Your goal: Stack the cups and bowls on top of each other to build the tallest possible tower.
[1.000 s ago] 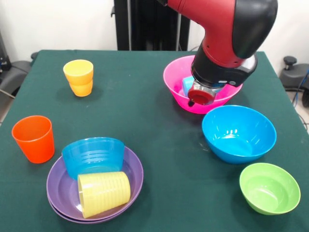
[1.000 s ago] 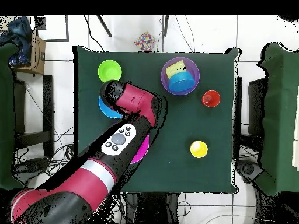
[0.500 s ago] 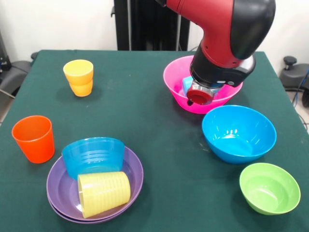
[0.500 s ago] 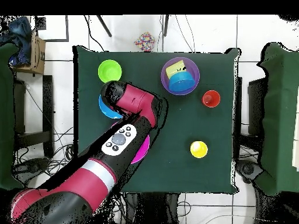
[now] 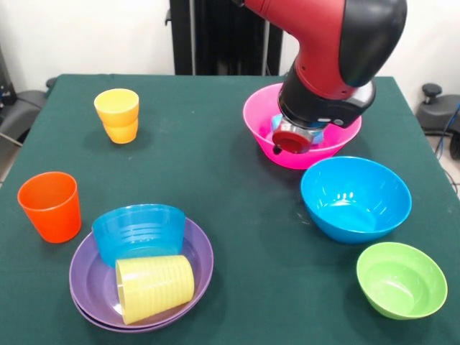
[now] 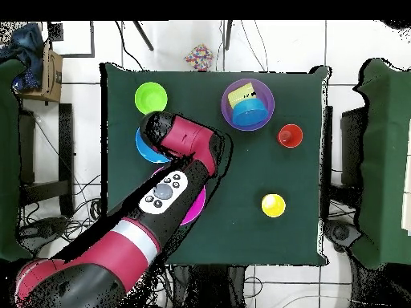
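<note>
Pink is where the action sits: the big pink bowl (image 5: 302, 136) at about one o'clock on the desk (image 5: 215, 144), with the arm's wrist (image 5: 327, 79) hanging right over it. Tucked under that wrist, a sliver of light blue cup (image 5: 277, 123) peeks out inside the bowl, behind the tool end, with the claw tilted well off vertical. The claw itself is buried behind the wrist, told to close, but I cannot tell whether it has the cup. Just at five o'clock from the pink bowl sits the big blue bowl (image 5: 356, 198), the small green bowl (image 5: 401, 279) beyond it. Away at seven o'clock, the purple bowls (image 5: 201, 269) cradle a small blue bowl (image 5: 139, 233) and the ribbed yellow cup (image 5: 154, 287) on its side.
</note>
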